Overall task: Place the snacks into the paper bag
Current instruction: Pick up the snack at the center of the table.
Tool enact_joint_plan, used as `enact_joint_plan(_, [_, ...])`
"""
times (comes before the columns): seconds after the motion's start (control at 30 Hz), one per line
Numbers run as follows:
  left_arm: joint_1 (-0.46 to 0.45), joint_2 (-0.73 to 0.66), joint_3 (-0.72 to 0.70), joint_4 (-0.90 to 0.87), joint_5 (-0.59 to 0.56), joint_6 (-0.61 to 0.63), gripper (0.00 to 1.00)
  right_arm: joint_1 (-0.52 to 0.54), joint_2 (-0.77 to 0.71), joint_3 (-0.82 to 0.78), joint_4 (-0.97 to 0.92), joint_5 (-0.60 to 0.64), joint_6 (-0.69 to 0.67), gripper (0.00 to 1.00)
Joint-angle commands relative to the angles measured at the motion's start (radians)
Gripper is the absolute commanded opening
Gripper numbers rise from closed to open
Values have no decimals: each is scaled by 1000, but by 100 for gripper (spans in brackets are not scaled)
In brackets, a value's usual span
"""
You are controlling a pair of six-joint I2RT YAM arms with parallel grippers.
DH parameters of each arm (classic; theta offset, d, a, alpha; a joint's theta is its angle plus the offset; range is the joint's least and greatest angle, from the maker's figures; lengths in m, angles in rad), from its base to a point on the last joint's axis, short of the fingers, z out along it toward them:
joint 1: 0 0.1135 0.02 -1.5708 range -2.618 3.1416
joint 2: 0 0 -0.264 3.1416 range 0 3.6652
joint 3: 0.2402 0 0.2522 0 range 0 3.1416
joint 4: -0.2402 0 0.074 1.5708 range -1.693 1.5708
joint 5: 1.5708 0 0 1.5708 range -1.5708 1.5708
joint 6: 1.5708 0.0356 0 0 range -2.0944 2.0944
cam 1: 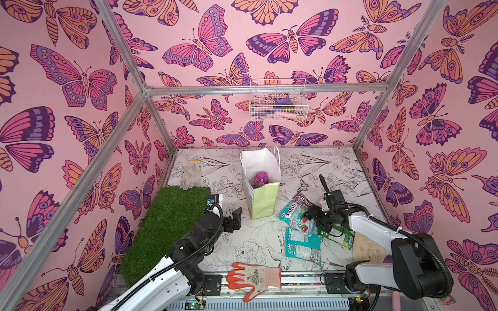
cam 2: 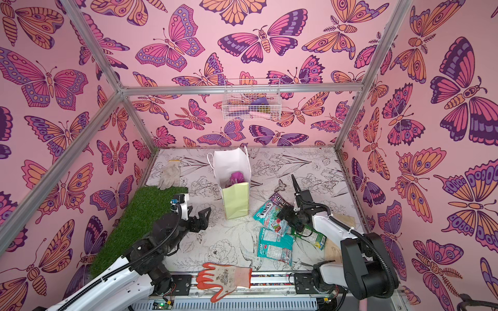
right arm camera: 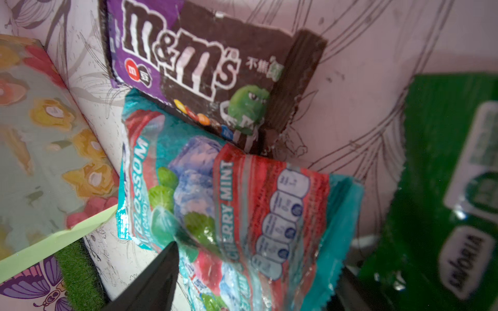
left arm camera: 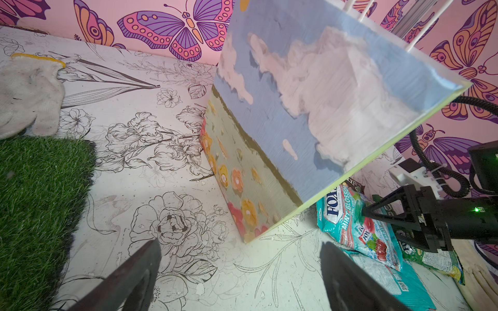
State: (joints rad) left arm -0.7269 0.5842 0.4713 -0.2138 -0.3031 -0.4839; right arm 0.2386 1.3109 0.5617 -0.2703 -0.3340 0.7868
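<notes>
Teal packet, in both top views: it lies on the flower-printed tabletop (cam 1: 242, 242) to the right of the paper bag (cam 1: 262, 200). The teal packet (cam 1: 292, 214) has the right pincer (cam 1: 310, 215) low over its near end.
Other snacks, in a top view: the magenta grape bag (cam 2: 237, 177) sits inside the upright paper bag. The M&M's packet (cam 2: 280, 199), a second teal packet (cam 2: 275, 246) and the green-and-yellow bag (cam 2: 314, 237) lie out on the tabletop.
Left wrist view: the left pincer (left arm camera: 241, 243) is released and empty, hovering just beside the bag's sky-printed side.
Right wrist view: black fingers (right arm camera: 159, 272) stand on either side of the teal packet's end. I cannot tell whether they pinch it yet.
Step in hand: by my reading, the grasp of the next snack.
Next move: it calls for a firm clench on the crinkly edge and a lift clear of the M&M's packet that it overlaps. The packet then has to be carried over the bag's open mouth without nudging the light bag.
</notes>
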Motion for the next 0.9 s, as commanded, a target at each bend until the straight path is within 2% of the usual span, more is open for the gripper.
enact_joint_plan(0.0, [-5,-9,-21,7,8,-8,94,-7,4,-16,34,-10,28,76])
enact_joint_plan(0.37, [-5,-18,-27,7,9,-13,94,-5,18,-37,85,-29,55,66])
enact_joint_plan(0.53, [-5,-18,-29,6,11,-15,94,-6,7,-37,87,-23,61,56])
enact_joint_plan(0.73, [-5,-21,-31,8,12,-15,94,-7,-32,-32,76,-14,66,38])
enact_joint_plan(0.87, [-5,-23,-27,17,62,14,93,-6,-63,-26,58,-5,60,29])
